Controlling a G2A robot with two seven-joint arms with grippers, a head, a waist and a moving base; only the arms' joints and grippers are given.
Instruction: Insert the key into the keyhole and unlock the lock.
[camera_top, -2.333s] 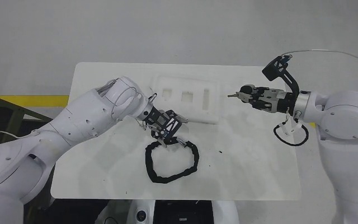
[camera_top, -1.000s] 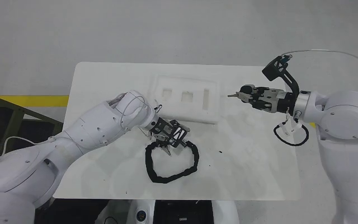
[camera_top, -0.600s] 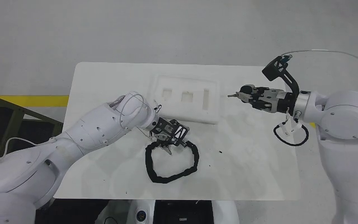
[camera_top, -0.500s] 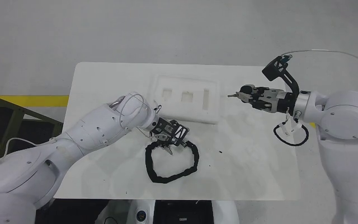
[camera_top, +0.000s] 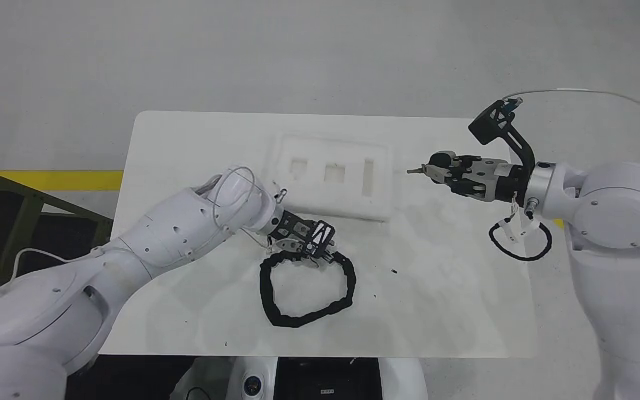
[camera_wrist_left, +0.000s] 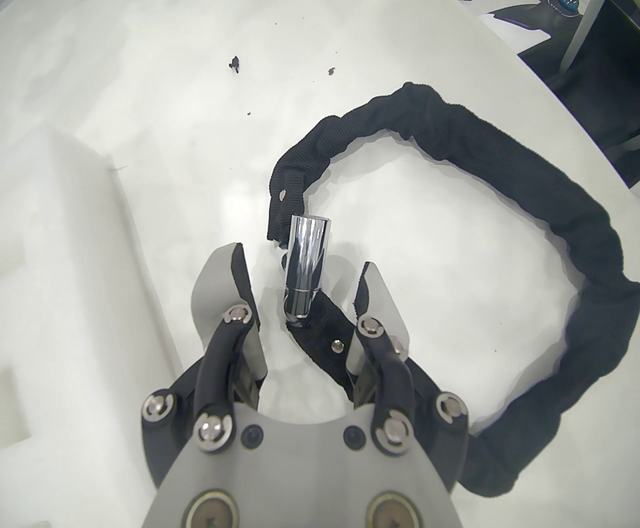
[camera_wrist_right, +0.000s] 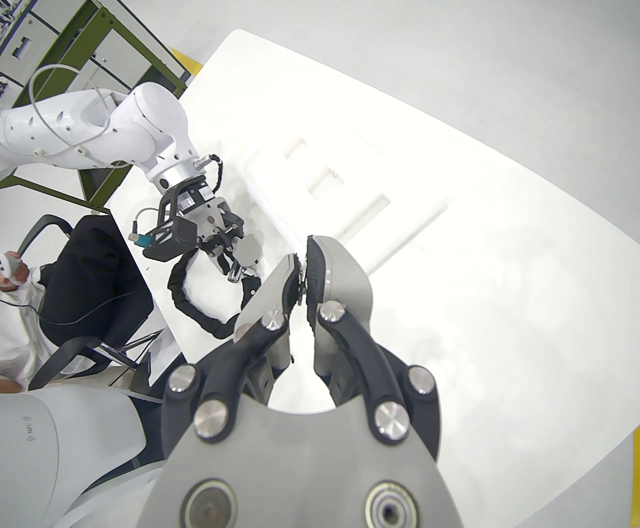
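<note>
The left tool (camera_wrist_left: 301, 261) had dropped to straddle the lock's chrome cylinder (camera_wrist_left: 306, 280) on the bench (camera_top: 450, 300), jaws open, not yet gripping. The right tool (camera_top: 428, 170) stayed pinched on the key (camera_top: 412, 171), well apart.

lock cylinder (camera_wrist_left: 305, 270): polished metal, mirror-glossy
chain sleeve (camera_wrist_left: 500, 150): black woven cloth, matt
foam tray (camera_wrist_left: 65, 250): white foam, matt
worktop (camera_wrist_left: 175, 90): white, smooth, faint sheen
fingers (camera_wrist_left: 220, 290): grey metal, matt

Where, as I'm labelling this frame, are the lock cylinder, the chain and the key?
lock cylinder (camera_wrist_left: 306, 265), left wrist view, middle of the chrome barrel.
chain (camera_wrist_left: 597, 250), left wrist view, black sleeve at the loop's bend.
key (camera_top: 412, 171), top view, its protruding tip.
</note>
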